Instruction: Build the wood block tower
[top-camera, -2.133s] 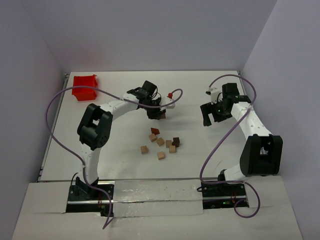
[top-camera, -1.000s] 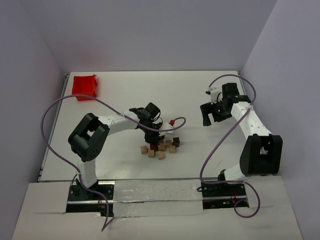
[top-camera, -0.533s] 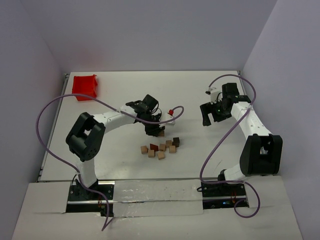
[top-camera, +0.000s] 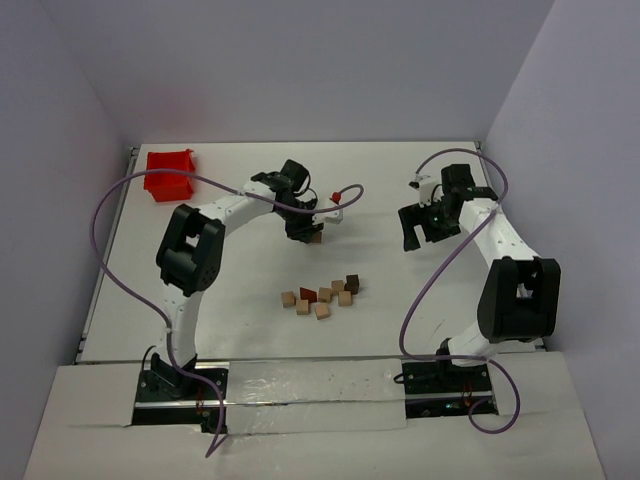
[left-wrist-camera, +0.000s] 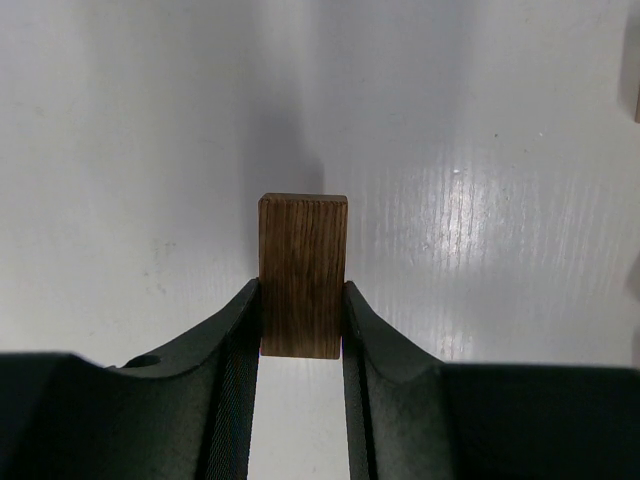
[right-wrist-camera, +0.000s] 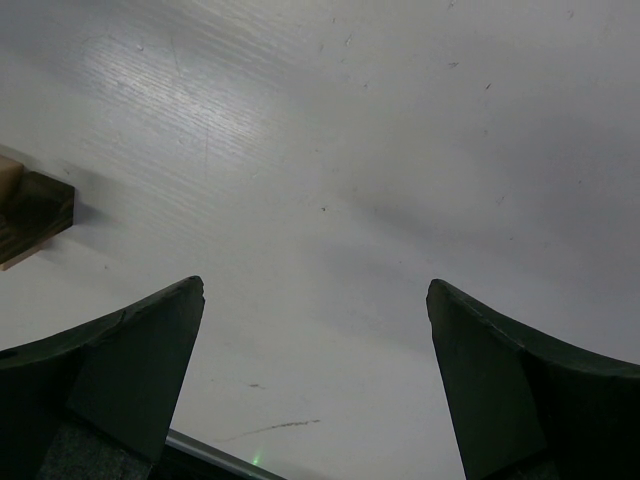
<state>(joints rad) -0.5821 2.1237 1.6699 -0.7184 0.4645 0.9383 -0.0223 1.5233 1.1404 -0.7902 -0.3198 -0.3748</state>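
White surface (left-wrist-camera: 480, 150): brown block (left-wrist-camera: 303, 240), probably light, rigid, smooth; pinched by its flat flanks within left pincer (left-wrist-camera: 302, 292). Right pincer (right-wrist-camera: 315, 300) spread, empty.

1. A white table (top-camera: 230, 300), enclosed by pale walls on three sides, carries everything seen here.
2. A red plastic bin (top-camera: 170, 173) sits at the table's far left corner, well apart from the rest.
3. Loose wooden blocks (top-camera: 322, 296) lie in a single-layer cluster near the middle.
4. A dark brown cube (top-camera: 352, 283) marks the cluster's right end, and a reddish-brown wedge (top-camera: 308, 294) lies toward its left.
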